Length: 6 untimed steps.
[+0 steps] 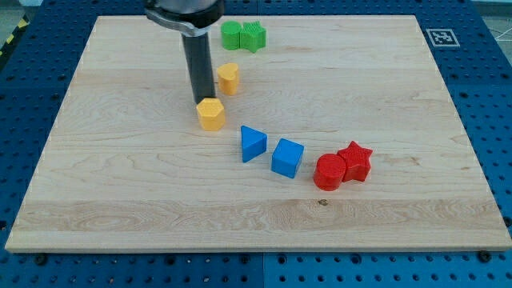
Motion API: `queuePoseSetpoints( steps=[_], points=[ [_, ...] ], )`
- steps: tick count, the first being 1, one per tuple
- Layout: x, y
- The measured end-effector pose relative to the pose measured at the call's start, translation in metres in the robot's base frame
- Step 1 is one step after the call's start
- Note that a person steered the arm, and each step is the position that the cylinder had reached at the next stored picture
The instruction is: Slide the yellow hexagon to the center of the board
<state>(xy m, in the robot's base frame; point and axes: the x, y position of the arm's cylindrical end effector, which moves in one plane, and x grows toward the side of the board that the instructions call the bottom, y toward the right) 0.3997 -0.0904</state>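
while the wooden board (pixel 120 200) fills almost the whole view on its blue perforated table (pixel 24 268), the blocks on it form a loose arc from the view's top toward the lower right. my rod (pixel 197 68) comes down from the view's top, and my tip (pixel 202 101) rests at the upper left edge of one yellow block (pixel 211 114), touching it or very nearly so. there are no jaws on this arm, only the rod, so nothing is pinched or spread.

two yellow pieces lie close together and their shapes are hard to separate at this size. the yellow block at my tip looks like the yellow hexagon, left of the board's center and a little above it. the second yellow block (pixel 229 78) sits just above and to the right, near my rod.

two green blocks (pixel 243 36) touch each other at the view's top. a blue triangle (pixel 253 143) and a blue cube (pixel 287 158) lie just right of the hexagon, near the center. a red cylinder (pixel 329 171) and a red star (pixel 355 161) touch further right.

i judge the push to be under way, with contact just made. the next move calls for a short push toward the view's right and slightly down, stopping before the hexagon strikes the blue triangle.
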Motion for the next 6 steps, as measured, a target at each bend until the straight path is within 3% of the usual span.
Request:
queuePoseSetpoints(
  steps=[2, 4, 6],
  points=[
    [0.007, -0.022],
    [0.022, 0.019],
    [0.015, 0.013]
  ],
)
